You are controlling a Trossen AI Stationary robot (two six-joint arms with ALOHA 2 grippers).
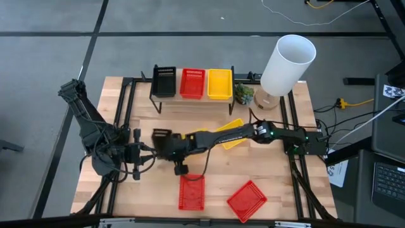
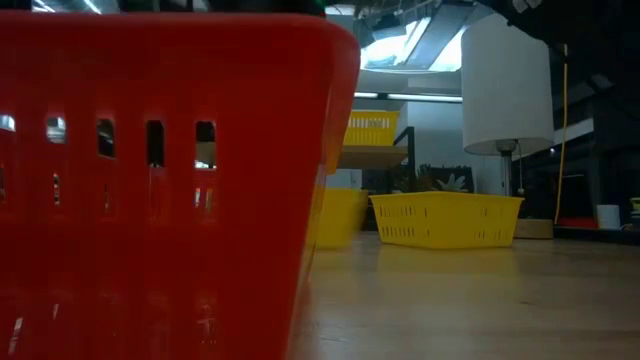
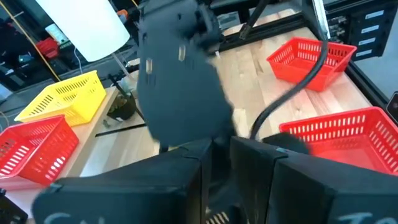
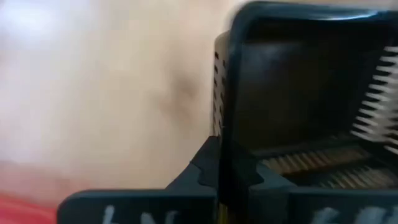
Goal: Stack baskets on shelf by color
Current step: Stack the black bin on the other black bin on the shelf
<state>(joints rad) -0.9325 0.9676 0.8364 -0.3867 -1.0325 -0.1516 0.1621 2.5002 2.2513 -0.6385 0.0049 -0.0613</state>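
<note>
Baskets drive this: my right gripper (image 1: 166,140) is clamped on the rim of a black basket (image 4: 292,112) at mid-table, seemingly bound for the shelf (image 1: 193,96), where black, red and yellow ones already sit, while my left gripper (image 1: 136,154) waits nearby, fingers unclear.

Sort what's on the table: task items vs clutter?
Task items: shelf holding a black basket, a red basket and a yellow basket; two loose yellow baskets; two loose red baskets; black basket in the right gripper.

Clutter: white lamp, small plant.
</note>
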